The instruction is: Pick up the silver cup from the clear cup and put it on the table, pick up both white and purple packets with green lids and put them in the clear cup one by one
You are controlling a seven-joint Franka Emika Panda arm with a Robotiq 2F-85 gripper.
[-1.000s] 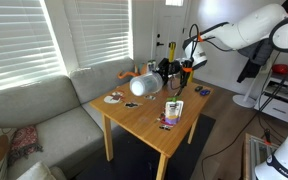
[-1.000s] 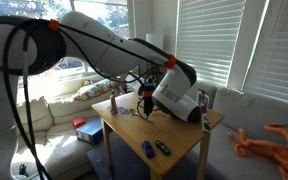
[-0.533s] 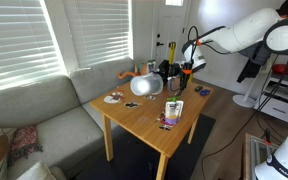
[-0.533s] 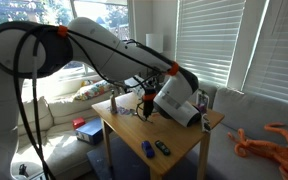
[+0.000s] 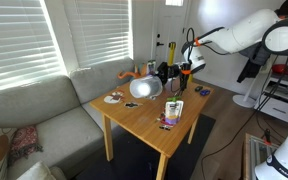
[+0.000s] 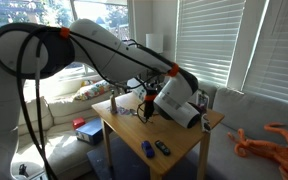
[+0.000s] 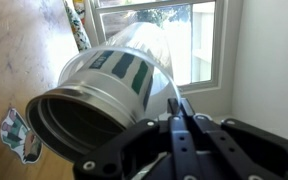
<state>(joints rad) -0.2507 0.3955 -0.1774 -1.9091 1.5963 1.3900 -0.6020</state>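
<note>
Risk was that the silver cup, nested inside the tilted clear cup clamped by the closed end effector (image 7: 182,108), could slip out and drop.

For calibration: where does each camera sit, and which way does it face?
Exterior view: across the room, facing table and sofa; arm on the frame's right.
Exterior view: near the arm, facing table and blinds; arm spans it.
Wrist view: behind the gripper, jaws shut on nested cups.
All share the cups.
</note>
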